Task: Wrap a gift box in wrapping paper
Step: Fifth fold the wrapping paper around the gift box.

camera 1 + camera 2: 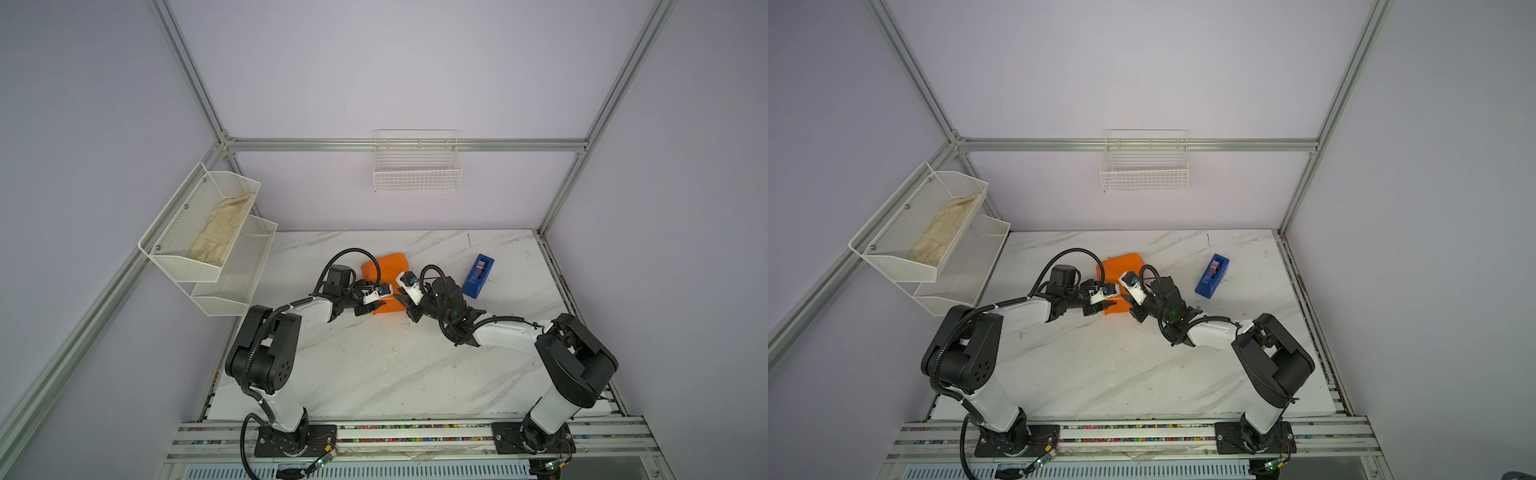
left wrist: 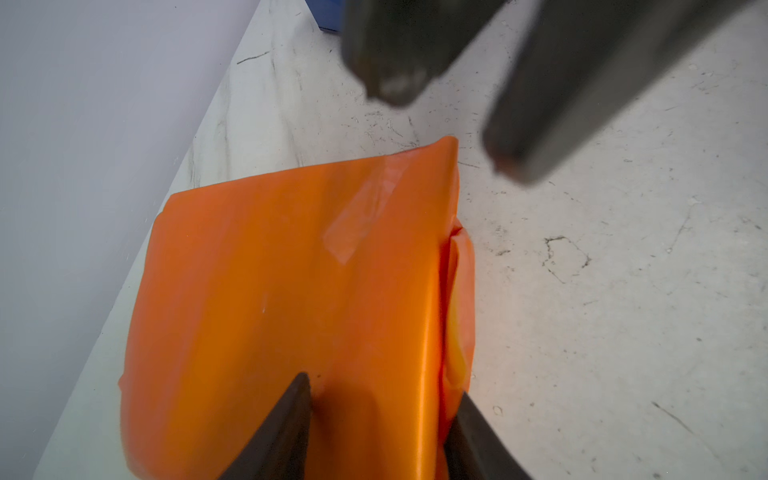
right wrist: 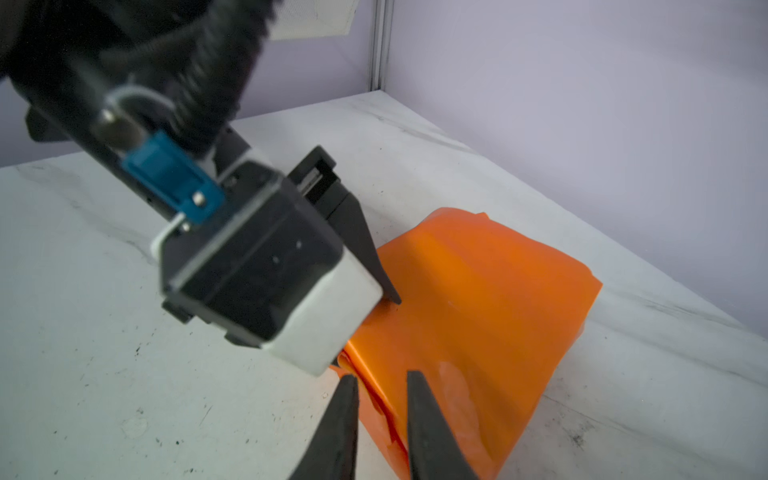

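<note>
Wrapping paper point(image 1: 385, 270): folded round the hidden gift box, mid-table, long axis running away from the robot.
Left gripper point(image 2: 382, 386): half open, astride the near end.
Right gripper point(image 3: 381, 374): narrowly open, holding nothing, just beside that end.

Both top views are looking steeply down from high above the front edge of the worktop point(image 1: 374, 374), facing the back wall point(image 1: 395, 62). They are standing far enough off to be taking in both arms whole, and they are sharing almost the same scene, slightly shifted sideways. The left wrist camera is peering along the left end effector point(image 2: 382, 386), very near the paper point(image 2: 291, 291). The right wrist camera is looking along the right end effector point(image 3: 381, 376), from farther back. Both wrist views are sharing the paper, and each is catching the opposite end effector.
</note>
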